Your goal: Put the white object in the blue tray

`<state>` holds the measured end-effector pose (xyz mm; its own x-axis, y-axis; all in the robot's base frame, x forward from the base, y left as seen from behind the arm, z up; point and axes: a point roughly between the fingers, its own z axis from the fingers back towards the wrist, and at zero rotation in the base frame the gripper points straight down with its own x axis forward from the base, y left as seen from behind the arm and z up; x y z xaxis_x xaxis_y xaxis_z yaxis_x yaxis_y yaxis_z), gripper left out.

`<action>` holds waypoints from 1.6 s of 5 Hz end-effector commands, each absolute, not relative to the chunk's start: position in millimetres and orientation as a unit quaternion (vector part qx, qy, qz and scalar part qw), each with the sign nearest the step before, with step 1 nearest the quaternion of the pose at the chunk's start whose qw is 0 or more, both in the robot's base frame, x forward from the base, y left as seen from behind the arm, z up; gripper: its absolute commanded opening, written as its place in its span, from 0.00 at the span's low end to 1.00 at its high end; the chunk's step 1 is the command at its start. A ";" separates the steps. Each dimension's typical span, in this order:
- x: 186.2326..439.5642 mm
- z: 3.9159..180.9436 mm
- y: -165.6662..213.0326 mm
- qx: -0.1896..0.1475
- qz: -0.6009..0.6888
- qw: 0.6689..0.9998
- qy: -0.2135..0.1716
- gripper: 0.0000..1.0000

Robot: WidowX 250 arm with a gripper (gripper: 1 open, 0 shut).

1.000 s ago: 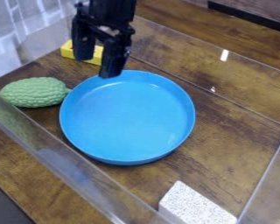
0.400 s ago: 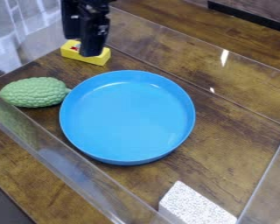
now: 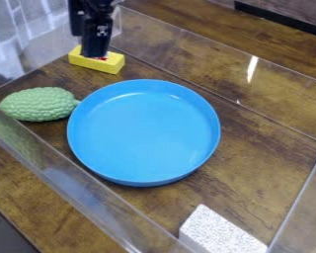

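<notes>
Since the earlier frames, the gripper (image 3: pixel 94 46) has moved away from the far rim of the dish toward 11 o'clock, and it now hangs over the yellow box (image 3: pixel 96 60) at the far left of the wooden table (image 3: pixel 267 109). Its fingers point down and stand fully apart, with nothing held between them.

At the centre lies the blue tray (image 3: pixel 143 132), the biggest thing in view, round and with nothing inside it. From the tray, the green bumpy object (image 3: pixel 39 104) is at 9 o'clock, with its stem touching the rim. The yellow box is at 11 o'clock from the tray, just behind its rim. The white object (image 3: pixel 223 234) lies at 5 o'clock from the tray, at the near edge of the table, partly cut by the picture border. It is well apart from the gripper, with the whole tray between these 2.
</notes>
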<state>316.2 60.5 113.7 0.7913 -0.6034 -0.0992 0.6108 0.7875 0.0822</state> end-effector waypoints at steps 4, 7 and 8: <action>351.2 121.5 85.6 0.087 -0.443 0.892 -0.010 1.00; 372.6 100.6 90.0 0.092 -0.486 0.869 -0.019 1.00; 385.4 86.1 77.5 0.089 -0.500 0.861 -0.027 1.00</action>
